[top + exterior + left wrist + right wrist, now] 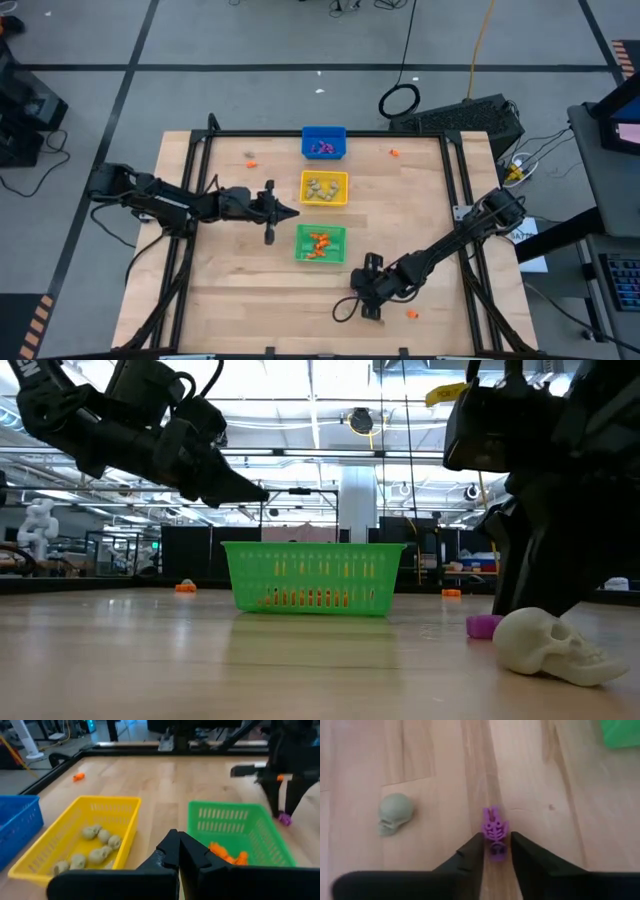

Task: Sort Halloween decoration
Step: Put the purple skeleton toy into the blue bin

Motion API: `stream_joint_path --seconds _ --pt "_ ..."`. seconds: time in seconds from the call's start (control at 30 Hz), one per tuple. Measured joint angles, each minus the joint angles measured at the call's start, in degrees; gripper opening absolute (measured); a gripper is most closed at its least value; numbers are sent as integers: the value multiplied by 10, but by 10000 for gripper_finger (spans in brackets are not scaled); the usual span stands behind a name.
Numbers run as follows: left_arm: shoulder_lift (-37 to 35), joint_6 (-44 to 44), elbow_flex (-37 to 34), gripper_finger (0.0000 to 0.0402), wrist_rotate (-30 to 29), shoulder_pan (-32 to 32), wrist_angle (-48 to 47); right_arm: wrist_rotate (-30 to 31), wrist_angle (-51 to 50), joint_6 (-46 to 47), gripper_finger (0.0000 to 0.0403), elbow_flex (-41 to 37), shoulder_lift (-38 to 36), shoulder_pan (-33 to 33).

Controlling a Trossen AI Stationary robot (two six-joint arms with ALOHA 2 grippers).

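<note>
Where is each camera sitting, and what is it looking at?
High view: above, looking straight down on the table; both arms show.
Low view: at tabletop height, facing the green bin and a pale skull; arms come from above.
Left wrist view: on the left arm, over the shut left gripper, facing the yellow bin.
Right wrist view: on the right arm, looking down at a purple trinket between the right gripper fingers.
Shared: skull and purple trinket, low and right wrist views.

We find no readable text, label, brand or number in any view except white letters ending in "EN" on the left arm in the low view — any other markings are too small or blurred to read.
</note>
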Motion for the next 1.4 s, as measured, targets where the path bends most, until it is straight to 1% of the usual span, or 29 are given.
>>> stream_joint_path --seconds 0.13,0.2,0.37,0.57,0.7,0.77,0.87,0.97,1.13,1.23,1.3,1.4 --pt "0 2 0 1 -7 7 -15 -5 -3 -2 29 0 0 -7" --pt "0 2 0 1 -8 11 -18 -6 -6 -10 13 0 -3 -8" --pt "0 2 0 1 -8 23 -20 -8 -4 -40 23 -4 -27 -16" --pt "0 2 0 1 -9 33 -32 27 -2 -95 11 -3 -90 -36" --pt "0 2 0 1 -9 33 -31 58 -1 -121 12 -3 -139 -70" --pt "0 2 0 1 -9 32 -31 70 -8 -120 12 -2 -160 -98" --pt "0 1 0 1 -9 32 -30 72 -21 -138 12 -2 -180 -153" --pt "0 -8 0 1 -9 32 -28 72 -45 -182 12 6 -191 -219" --pt "0 -13 0 1 -8 32 -26 66 -76 -266 12 61 -182 -344" --pt "0 -13 0 1 -7 32 -26 15 -77 -311 13 101 -166 -421" --pt "0 -13 0 1 -7 32 -26 -17 -79 -333 13 131 -144 -467" --pt "0 -13 0 1 -6 32 -26 -48 -103 -364 13 181 -101 -523"
